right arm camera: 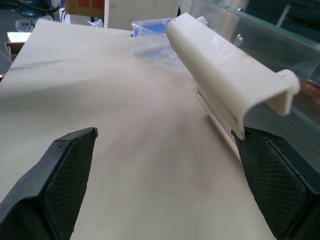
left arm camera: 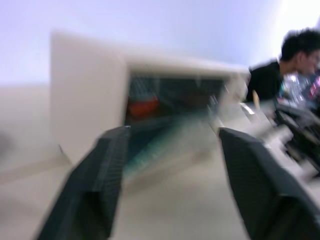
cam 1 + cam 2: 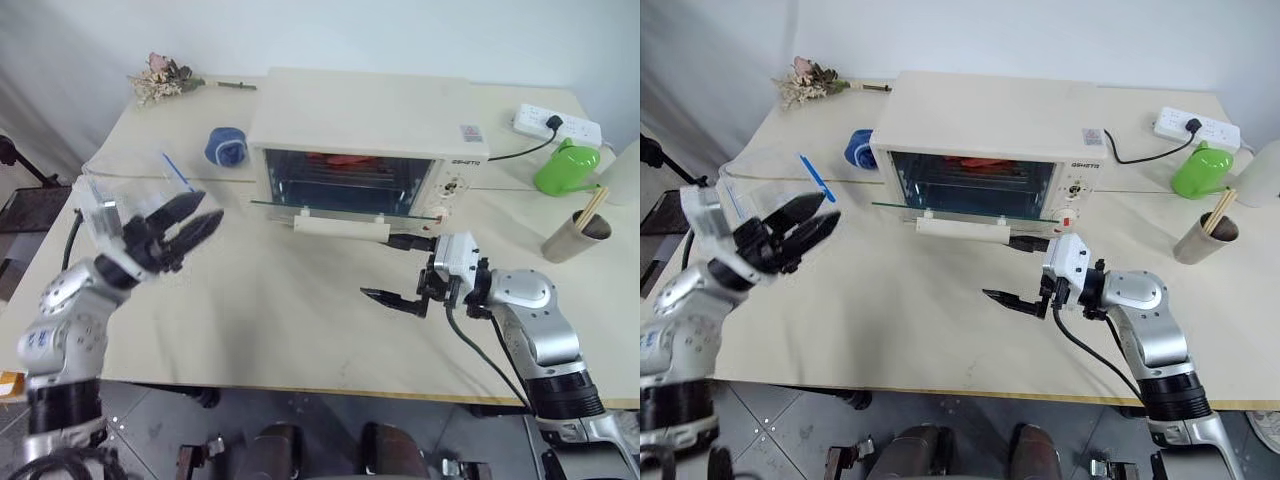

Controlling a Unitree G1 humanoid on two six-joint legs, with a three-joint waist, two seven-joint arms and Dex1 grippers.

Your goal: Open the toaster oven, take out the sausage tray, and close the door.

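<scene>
Left eye view, one toaster oven [image 3: 360,130], door [image 3: 345,208] partly lowered, both grippers' jaws released.

The door [image 3: 345,208] hung partly open at a slant, leaving the mouth of the toaster oven [image 3: 365,135] partly unblocked, though its white handle [image 3: 340,227] jutted over the table [image 3: 260,310] in front. Bare tabletop stretched before it. A clear plastic bag [image 3: 135,185] crowded the left approach.
</scene>
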